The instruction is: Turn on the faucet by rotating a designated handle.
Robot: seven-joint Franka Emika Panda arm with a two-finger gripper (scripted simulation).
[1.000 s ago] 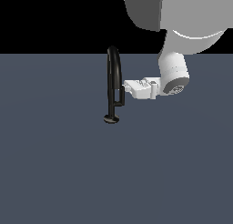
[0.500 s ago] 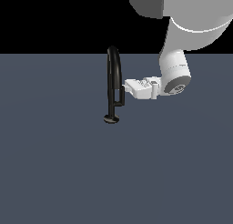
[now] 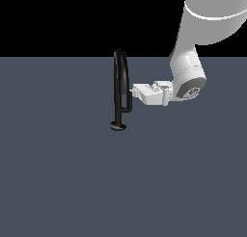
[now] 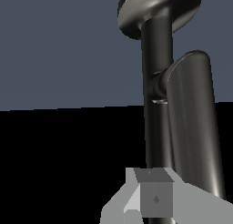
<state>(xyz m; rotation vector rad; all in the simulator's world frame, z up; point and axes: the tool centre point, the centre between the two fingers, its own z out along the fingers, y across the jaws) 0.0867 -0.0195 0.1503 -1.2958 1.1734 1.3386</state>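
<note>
Reaching in sideways from the exterior view's right, my gripper (image 3: 135,91) has its tip right at the handle (image 3: 130,100), the short bar beside the faucet (image 3: 119,82) stem (whether my fingers are spread or pinched I cannot tell). That faucet stands upright on its round base on the dark grey floor (image 3: 62,183). Up close from my wrist, one grey finger (image 4: 154,198) shows just before the handle (image 4: 193,123) and the faucet stem (image 4: 157,59).
</note>
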